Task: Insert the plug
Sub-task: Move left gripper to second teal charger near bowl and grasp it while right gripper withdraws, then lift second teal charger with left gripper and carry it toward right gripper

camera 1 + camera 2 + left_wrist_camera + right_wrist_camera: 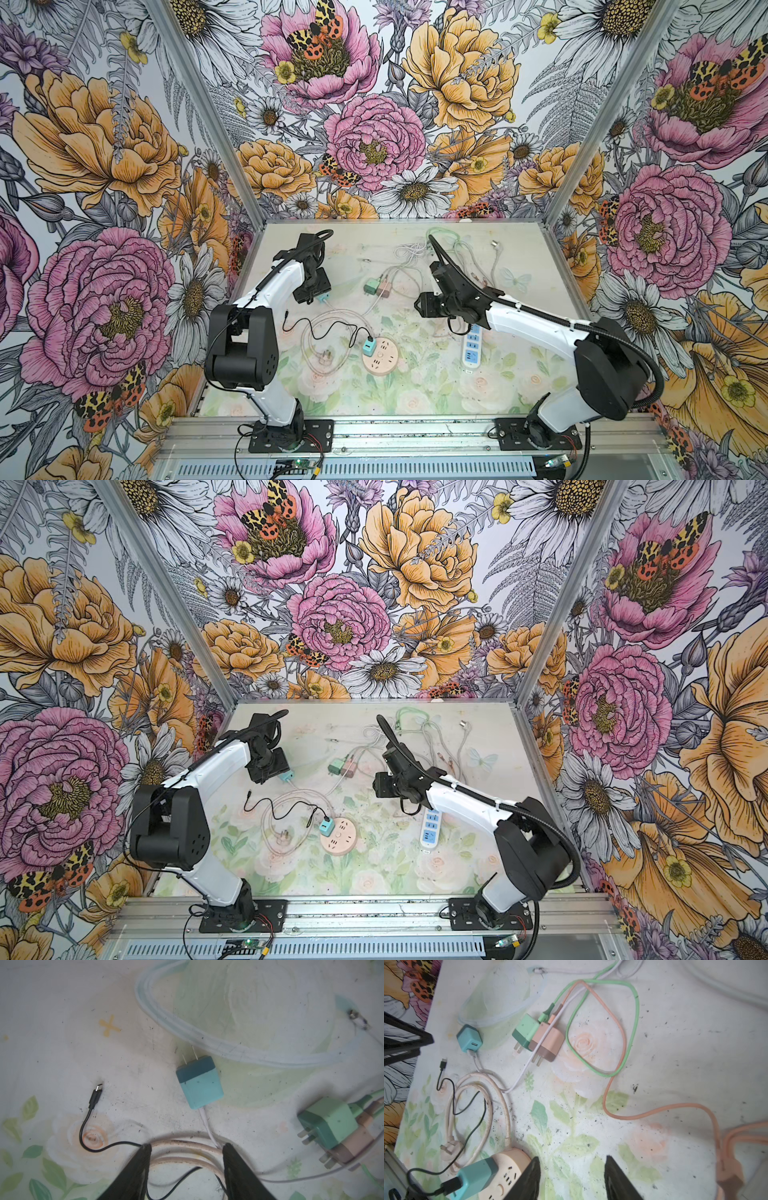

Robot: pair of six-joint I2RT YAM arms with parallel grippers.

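**Loose blue plug on the table, both grippers empty**

We saw the blue plug (199,1082) lying flat on the table (62,1001) with its two prongs free, just ahead of the left gripper (187,1145). Its jaws stood about half apart with nothing between them, and only cables (176,1159) passed underneath. The right gripper (572,1159) was also parted and empty, beside the round socket (506,1165), where a teal charger (475,1176) already sat. We judged the step to be the reach for the plug. The next move would need a descent, a grip across the plug body, then prongs turned down to a free slot. We could read no brand or writing, only a yellow cross (109,1025).
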